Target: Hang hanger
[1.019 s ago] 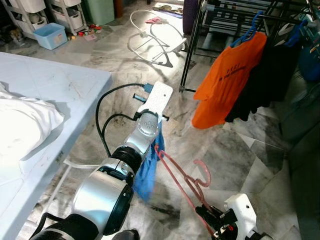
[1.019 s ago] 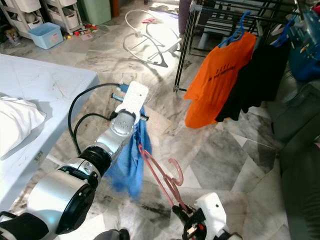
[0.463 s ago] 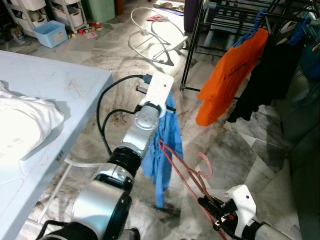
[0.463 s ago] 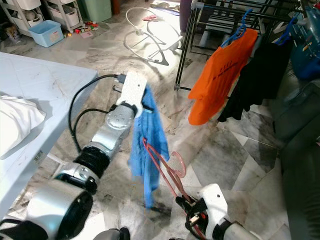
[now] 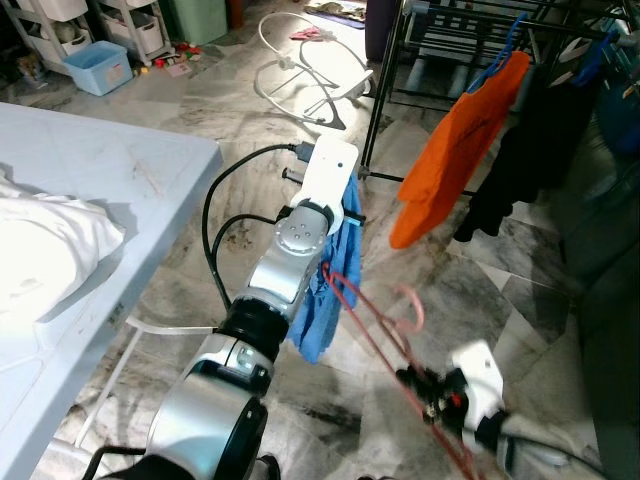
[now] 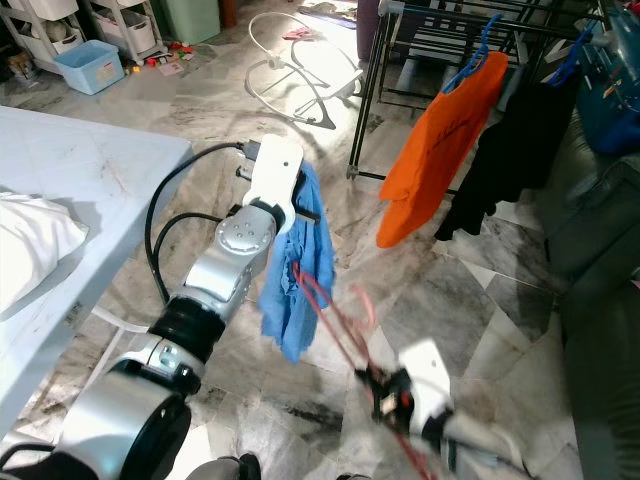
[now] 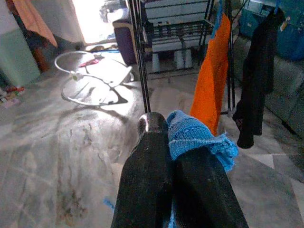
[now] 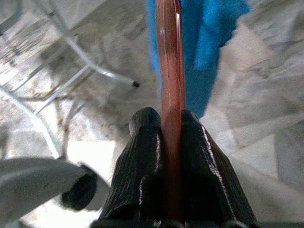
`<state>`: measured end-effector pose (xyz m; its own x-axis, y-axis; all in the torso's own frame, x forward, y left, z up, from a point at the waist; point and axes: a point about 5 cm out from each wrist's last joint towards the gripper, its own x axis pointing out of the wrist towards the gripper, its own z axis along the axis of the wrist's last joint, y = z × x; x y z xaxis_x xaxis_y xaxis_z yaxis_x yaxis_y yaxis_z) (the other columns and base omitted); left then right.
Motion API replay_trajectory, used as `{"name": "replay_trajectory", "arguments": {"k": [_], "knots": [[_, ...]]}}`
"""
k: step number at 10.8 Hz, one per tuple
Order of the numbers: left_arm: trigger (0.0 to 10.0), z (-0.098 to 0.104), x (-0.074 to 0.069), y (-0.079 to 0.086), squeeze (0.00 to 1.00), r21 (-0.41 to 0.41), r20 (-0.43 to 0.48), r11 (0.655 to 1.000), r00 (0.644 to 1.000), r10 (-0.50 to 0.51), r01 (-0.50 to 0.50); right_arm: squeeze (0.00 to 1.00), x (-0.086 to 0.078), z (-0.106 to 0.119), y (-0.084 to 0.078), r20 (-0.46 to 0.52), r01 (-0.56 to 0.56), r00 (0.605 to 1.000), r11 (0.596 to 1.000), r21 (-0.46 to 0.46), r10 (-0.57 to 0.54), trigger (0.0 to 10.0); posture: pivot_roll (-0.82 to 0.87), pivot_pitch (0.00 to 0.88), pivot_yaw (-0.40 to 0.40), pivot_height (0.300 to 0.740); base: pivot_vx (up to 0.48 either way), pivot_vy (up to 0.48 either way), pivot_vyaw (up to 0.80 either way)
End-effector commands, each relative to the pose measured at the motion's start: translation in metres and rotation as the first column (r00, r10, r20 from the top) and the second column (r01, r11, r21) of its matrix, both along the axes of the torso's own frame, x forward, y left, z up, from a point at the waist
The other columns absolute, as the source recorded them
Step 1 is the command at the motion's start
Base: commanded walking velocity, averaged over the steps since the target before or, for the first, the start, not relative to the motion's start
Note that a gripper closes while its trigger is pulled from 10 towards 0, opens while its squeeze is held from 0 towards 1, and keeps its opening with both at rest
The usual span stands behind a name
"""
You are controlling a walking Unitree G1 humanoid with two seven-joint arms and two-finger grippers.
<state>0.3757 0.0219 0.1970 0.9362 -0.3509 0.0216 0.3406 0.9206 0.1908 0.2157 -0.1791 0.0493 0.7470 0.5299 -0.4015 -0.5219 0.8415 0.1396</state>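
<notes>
Left gripper (image 7: 173, 142) clamped on a blue garment (image 5: 325, 290) held above the marble floor (image 5: 250, 130). Right gripper (image 8: 164, 118) pinches a pink hanger (image 5: 375, 320), threaded into the garment, short of the drying rack (image 5: 420, 40).

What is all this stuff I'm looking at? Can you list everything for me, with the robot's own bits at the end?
Cloth: one, blue, hanging from the left gripper above the floor.
Hanger: one, pink, held by the right gripper, its upper end against the cloth.
Shirt: one, orange, on a blue hanger on the drying rack.
Dark garment: one, black, beside the shirt on the rack.
Drying rack: one, black metal, ahead of the robot.
Table: one, pale blue, on the robot's left.
White fabric: one pile, on the table.
Bin: one, light blue, on the far floor.
White wire frame: one, on the floor near the rack.
Left gripper: black, pinching the cloth.
Right gripper: black, clamped on the hanger.
</notes>
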Motion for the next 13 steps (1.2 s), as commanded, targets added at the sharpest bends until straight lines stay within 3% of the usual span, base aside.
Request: {"name": "replay_trajectory", "arguments": {"k": [1, 4, 6, 7, 9, 10, 11, 12, 13], "knots": [[10.0, 0.005, -0.002, -0.002, 0.00, -0.001, 0.010, 1.000, 1.000, -0.018, 0.018, 0.00, 0.005, 0.000, -0.006, 0.019, 0.029, 0.999, 1.000, -0.011, -0.029, 10.0, 0.09, 0.135, -0.036, 0.740, 0.000, 0.000, 0.00], [10.0, -0.006, -0.011, -0.003, 0.00, 0.017, -0.005, 0.998, 0.998, -0.063, 0.063, 0.00, 0.043, 0.001, -0.007, 0.060, 0.106, 0.992, 0.994, 0.031, -0.108, 10.0, 0.11, 0.134, -0.044, 0.740, 0.000, 0.000, 0.00], [10.0, -0.005, -0.016, -0.009, 0.00, 0.002, 0.016, 0.994, 0.994, -0.112, 0.112, 0.00, 0.051, 0.002, 0.002, 0.073, 0.073, 0.994, 0.997, 0.029, -0.075, 10.0, 0.11, 0.138, -0.052, 0.740, 0.000, 0.000, 0.00], [10.0, -0.003, -0.020, -0.014, 0.00, -0.008, 0.027, 0.981, 0.981, -0.195, 0.195, 0.00, 0.053, -0.002, 0.001, 0.061, 0.114, 0.991, 0.991, 0.069, -0.118, 10.0, 0.11, 0.142, -0.052, 0.740, 0.000, 0.000, 0.00], [10.0, -0.012, -0.029, -0.015, 0.00, 0.022, -0.007, 0.939, 0.939, -0.343, 0.343, 0.00, 0.051, -0.007, 0.000, 0.022, 0.172, 0.984, 0.970, 0.170, -0.178, 10.0, 0.11, 0.147, -0.068, 0.740, 0.000, 0.000, 0.00], [10.0, -0.017, -0.033, -0.014, 0.00, 0.045, -0.070, 0.888, 0.889, -0.454, 0.457, 0.00, 0.046, -0.019, -0.004, -0.049, 0.224, 0.974, 0.954, 0.201, -0.219, 10.0, 0.11, 0.155, -0.079, 0.740, 0.000, 0.000, 0.00], [10.0, -0.017, -0.036, -0.015, 0.00, 0.047, -0.073, 0.859, 0.859, -0.507, 0.511, 0.00, 0.043, -0.026, -0.008, -0.073, 0.254, 0.967, 0.948, 0.193, -0.244, 10.0, 0.11, 0.157, -0.082, 0.740, 0.000, 0.000, 0.00], [10.0, -0.007, -0.036, -0.015, 0.00, 0.038, -0.032, 0.842, 0.843, -0.537, 0.538, 0.00, 0.039, -0.035, -0.022, -0.114, 0.368, 0.929, 0.908, 0.199, -0.352, 10.0, 0.10, 0.159, -0.078, 0.740, 0.000, 0.000, 0.00], [10.0, -0.013, -0.026, -0.006, 0.00, 0.039, -0.040, 0.897, 0.897, -0.440, 0.441, 0.00, 0.035, -0.038, -0.034, -0.128, 0.455, 0.890, 0.867, 0.205, -0.437, 10.0, 0.10, 0.158, -0.075, 0.740, 0.000, 0.000, 0.00]]}}
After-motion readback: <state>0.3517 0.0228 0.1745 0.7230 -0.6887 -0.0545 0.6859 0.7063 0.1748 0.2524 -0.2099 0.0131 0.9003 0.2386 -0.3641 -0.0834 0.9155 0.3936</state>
